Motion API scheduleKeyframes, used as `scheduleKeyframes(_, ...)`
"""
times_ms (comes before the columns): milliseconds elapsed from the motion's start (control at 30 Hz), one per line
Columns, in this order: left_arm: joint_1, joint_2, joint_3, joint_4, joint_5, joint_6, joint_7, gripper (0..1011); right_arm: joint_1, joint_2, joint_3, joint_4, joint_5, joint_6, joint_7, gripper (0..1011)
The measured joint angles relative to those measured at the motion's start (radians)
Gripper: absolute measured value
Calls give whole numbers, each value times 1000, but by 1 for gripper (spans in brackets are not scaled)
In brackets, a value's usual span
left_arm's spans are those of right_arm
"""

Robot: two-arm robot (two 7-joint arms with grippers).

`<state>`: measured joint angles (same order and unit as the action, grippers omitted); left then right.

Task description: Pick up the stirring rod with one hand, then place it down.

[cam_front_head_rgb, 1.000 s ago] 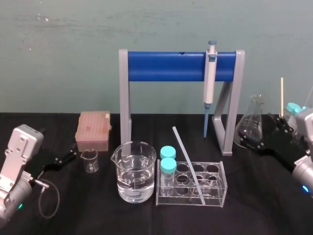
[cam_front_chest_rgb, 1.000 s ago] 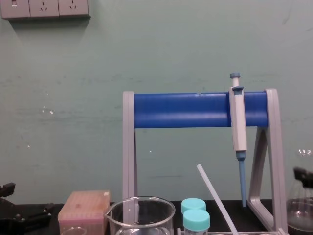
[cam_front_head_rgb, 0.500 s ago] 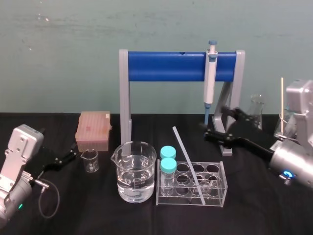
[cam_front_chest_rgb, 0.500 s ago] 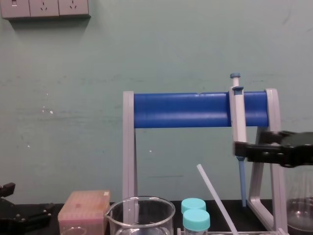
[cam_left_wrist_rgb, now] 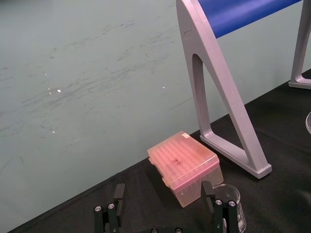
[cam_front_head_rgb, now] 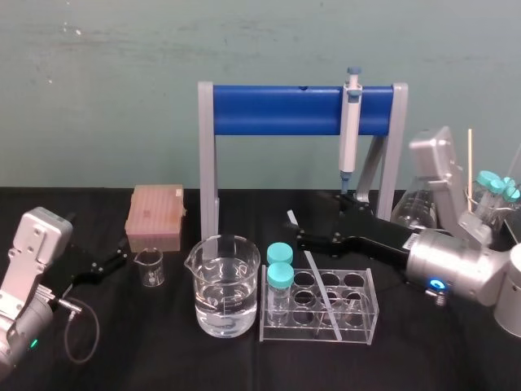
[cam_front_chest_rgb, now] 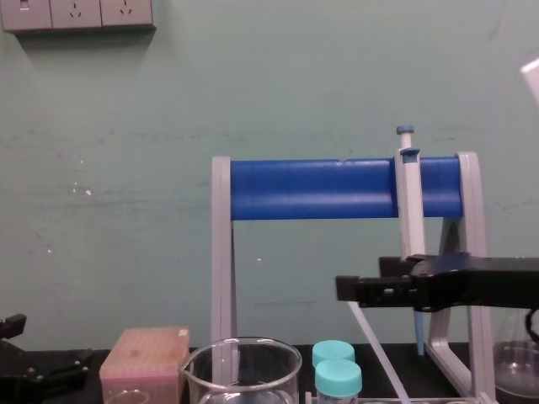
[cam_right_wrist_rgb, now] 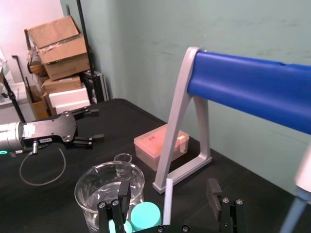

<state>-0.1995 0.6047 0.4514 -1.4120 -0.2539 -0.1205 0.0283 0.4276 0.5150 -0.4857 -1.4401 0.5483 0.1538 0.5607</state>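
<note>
The stirring rod is a thin translucent white stick that leans in the clear tube rack, its upper end pointing back and left. My right gripper reaches in from the right at that upper end. In the right wrist view the rod's tip stands between the two black fingers of the open right gripper, touching neither. The chest view shows the same hand level at the rod's upper end. My left gripper rests parked at the far left, open.
A water beaker and two teal-capped tubes stand left of the rod. Behind is the blue-barred stand with a hanging pipette. A pink tip box, a small beaker and a flask also stand there.
My right arm has swung left from beside the flask to the rod's upper end, its fingers staying apart. The left arm and the rod have not moved.
</note>
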Motion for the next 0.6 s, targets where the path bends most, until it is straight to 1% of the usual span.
scheduleKeyframes(33, 0, 0, 0, 0, 0, 0, 0, 1000, 10, -7, -8, 7, -2, 12, 0, 1003)
scheduleKeyframes(267, 0, 0, 0, 0, 0, 0, 0, 1000, 43, -33, -37, 43, -7, 50, -2, 1003)
scheduleKeyframes(600, 0, 0, 0, 0, 0, 0, 0, 1000, 64, -52, -61, 80, -16, 95, -25, 1003)
